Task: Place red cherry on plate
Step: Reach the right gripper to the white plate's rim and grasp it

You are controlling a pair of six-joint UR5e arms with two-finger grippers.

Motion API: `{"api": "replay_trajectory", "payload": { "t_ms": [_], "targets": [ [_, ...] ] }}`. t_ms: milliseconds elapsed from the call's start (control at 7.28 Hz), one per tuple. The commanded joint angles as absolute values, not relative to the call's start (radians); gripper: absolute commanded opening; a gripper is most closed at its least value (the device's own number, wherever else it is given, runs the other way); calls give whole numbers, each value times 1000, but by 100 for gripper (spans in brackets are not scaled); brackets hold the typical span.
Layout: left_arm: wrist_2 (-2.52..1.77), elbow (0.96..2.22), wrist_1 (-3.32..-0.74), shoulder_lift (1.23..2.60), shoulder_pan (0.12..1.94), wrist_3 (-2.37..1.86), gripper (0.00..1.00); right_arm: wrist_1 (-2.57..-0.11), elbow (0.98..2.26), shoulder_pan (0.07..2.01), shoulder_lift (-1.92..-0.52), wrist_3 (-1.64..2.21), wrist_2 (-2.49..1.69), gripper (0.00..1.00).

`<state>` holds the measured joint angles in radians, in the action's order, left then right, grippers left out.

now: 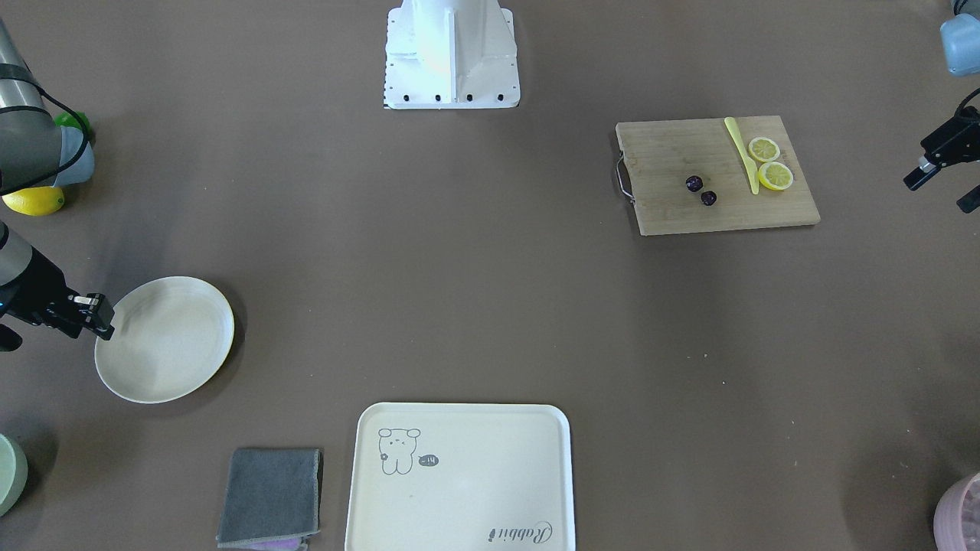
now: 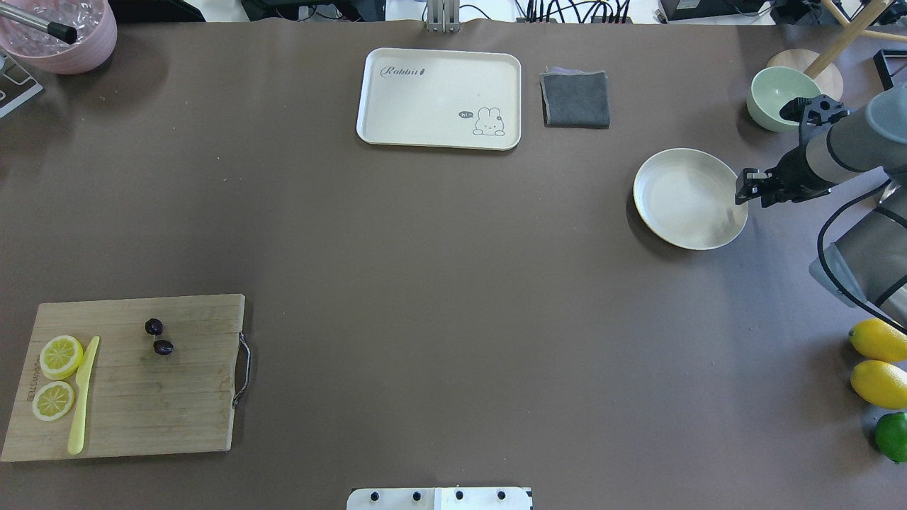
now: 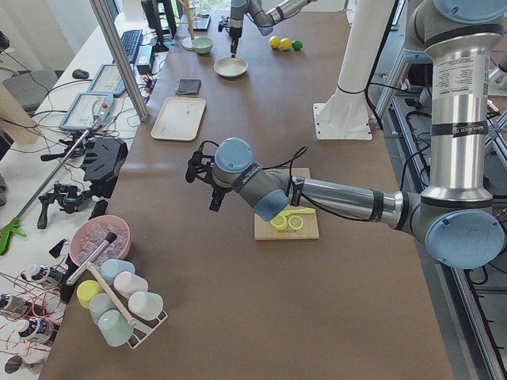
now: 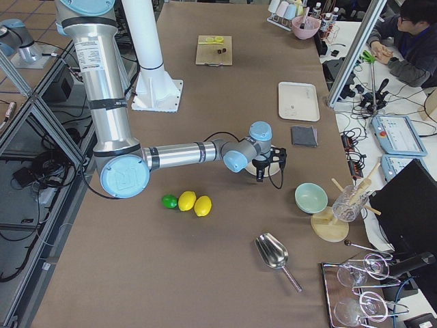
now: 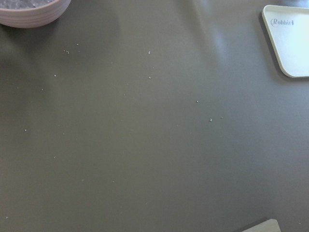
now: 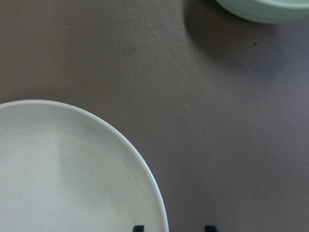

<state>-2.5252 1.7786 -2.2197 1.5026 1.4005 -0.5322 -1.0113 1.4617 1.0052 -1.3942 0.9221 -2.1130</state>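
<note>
The red cherry (image 1: 694,183), two tiny dark round fruits close together, lies on the wooden cutting board (image 1: 716,218), also visible as the cherry (image 2: 154,326) in the overhead view. The round cream plate (image 1: 164,339) sits bare on the far side of the table. My right gripper (image 1: 96,314) hovers open at the plate's rim; in the right wrist view its two fingertips (image 6: 138,227) straddle the edge of the plate (image 6: 63,179). My left gripper (image 1: 942,191) hangs open and holds nothing, off the board's outer side, well apart from the cherry.
Lemon slices (image 1: 775,175) and a yellow knife (image 1: 743,153) share the board. A cream tray (image 1: 459,474) and grey cloth (image 1: 272,496) lie at the operators' edge. A green bowl (image 2: 776,95), lemons (image 2: 879,340) and a lime (image 2: 893,435) surround the right arm.
</note>
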Motion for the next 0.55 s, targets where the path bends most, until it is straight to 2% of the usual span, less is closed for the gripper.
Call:
{"api": "replay_trajectory", "payload": {
  "t_ms": [0, 137, 275, 412],
  "targets": [
    [-2526, 1776, -2220, 1506, 1401, -532, 98, -1009, 1460, 980, -1393, 948, -2106, 28],
    [-2526, 1776, -2220, 1508, 1401, -532, 98, -1011, 1459, 976, -1394, 951, -2094, 12],
    [-2526, 1778, -2220, 1508, 1401, -534, 98, -1009, 1462, 973, -1394, 960, -2086, 0],
    [-2526, 1776, -2220, 1514, 1401, -534, 98, -1011, 1477, 973, -1384, 1000, -2088, 0]
  ]
}}
